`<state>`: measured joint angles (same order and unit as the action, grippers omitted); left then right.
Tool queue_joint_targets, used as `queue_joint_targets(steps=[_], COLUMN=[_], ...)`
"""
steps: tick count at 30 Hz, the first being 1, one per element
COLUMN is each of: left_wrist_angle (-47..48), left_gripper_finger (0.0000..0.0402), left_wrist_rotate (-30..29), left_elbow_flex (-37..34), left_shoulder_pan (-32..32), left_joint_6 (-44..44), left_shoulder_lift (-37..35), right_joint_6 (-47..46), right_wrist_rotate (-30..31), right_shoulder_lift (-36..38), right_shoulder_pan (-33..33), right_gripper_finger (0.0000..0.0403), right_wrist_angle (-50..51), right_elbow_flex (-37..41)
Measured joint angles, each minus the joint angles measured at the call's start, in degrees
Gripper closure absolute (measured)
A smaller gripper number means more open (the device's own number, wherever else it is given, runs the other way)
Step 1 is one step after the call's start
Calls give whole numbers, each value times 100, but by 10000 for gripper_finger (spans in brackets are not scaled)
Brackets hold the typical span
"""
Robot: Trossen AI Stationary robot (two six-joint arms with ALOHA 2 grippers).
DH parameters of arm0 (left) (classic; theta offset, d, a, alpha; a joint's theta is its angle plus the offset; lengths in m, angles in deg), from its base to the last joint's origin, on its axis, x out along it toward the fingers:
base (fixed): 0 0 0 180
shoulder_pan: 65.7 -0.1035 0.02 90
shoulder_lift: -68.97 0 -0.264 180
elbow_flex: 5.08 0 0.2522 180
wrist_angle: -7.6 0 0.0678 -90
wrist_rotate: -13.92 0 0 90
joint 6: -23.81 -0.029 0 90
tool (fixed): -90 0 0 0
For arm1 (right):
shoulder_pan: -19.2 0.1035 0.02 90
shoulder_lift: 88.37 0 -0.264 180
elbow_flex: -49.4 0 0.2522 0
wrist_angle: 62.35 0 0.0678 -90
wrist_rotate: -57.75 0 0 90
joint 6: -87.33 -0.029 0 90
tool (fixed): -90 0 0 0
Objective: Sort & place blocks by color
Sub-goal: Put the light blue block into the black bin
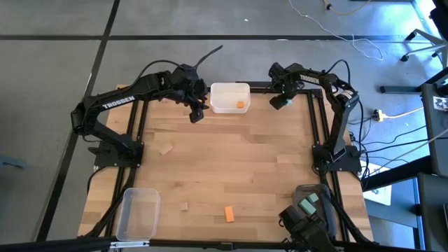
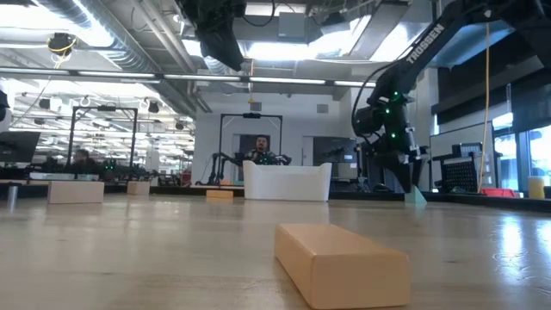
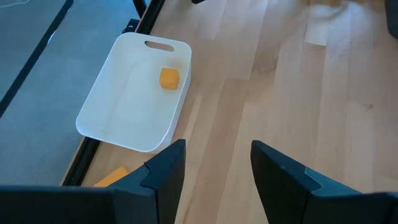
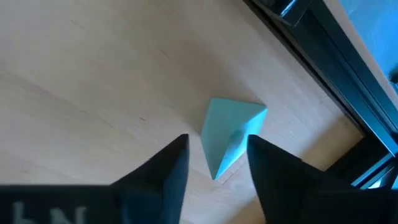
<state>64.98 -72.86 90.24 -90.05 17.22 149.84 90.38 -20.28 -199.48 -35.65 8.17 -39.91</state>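
Observation:
My right gripper (image 4: pixel 216 163) is open at the table's far right, low over a teal block (image 4: pixel 231 134) that rests on the table; its fingers stand on either side of the block's near end. The block also shows in the high view (image 1: pixel 280 102) and the low view (image 2: pixel 416 197). My left gripper (image 3: pixel 217 168) is open and empty above the table beside the white bin (image 3: pixel 109 115), which holds one orange cube (image 3: pixel 168 78). An orange bar (image 1: pixel 229 213) and two tan blocks (image 1: pixel 165 148) (image 1: pixel 184 206) lie loose on the table. My right gripper has one finger (image 4: pixel 264 155) right beside the teal block's side (image 4: pixel 244 144), while a gap shows between the other finger and the block. I cannot tell whether the near finger touches it. The block lies on the table.
The white bin (image 1: pixel 229 89) stands at the far edge in the middle. A clear bin (image 1: pixel 137 213) stands at the near left, and another bin with teal blocks (image 1: pixel 310 201) at the near right. Another orange piece (image 3: pixel 112 177) lies by the white bin's outer wall. A block (image 2: pixel 340 263) lies close before the low camera.

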Motion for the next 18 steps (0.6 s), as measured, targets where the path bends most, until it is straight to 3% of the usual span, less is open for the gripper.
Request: queue_joint_targets(steps=[11,18], left_wrist_angle=[1,3], left_gripper_finger=[227,227], left_wrist_rotate=[0,0], left_elbow_flex=[-2,-1], left_shoulder_pan=[0,0], left_joint_6=[0,0], left_shoulder_lift=[1,1], right_joint_6=[-4,-5], right_wrist_rotate=[10,35], right_shoulder_lift=[3,13], right_shoulder_pan=[-2,0], right_gripper_finger=[344,367], right_wrist_angle=[-53,-60], right_elbow_flex=[0,-7])
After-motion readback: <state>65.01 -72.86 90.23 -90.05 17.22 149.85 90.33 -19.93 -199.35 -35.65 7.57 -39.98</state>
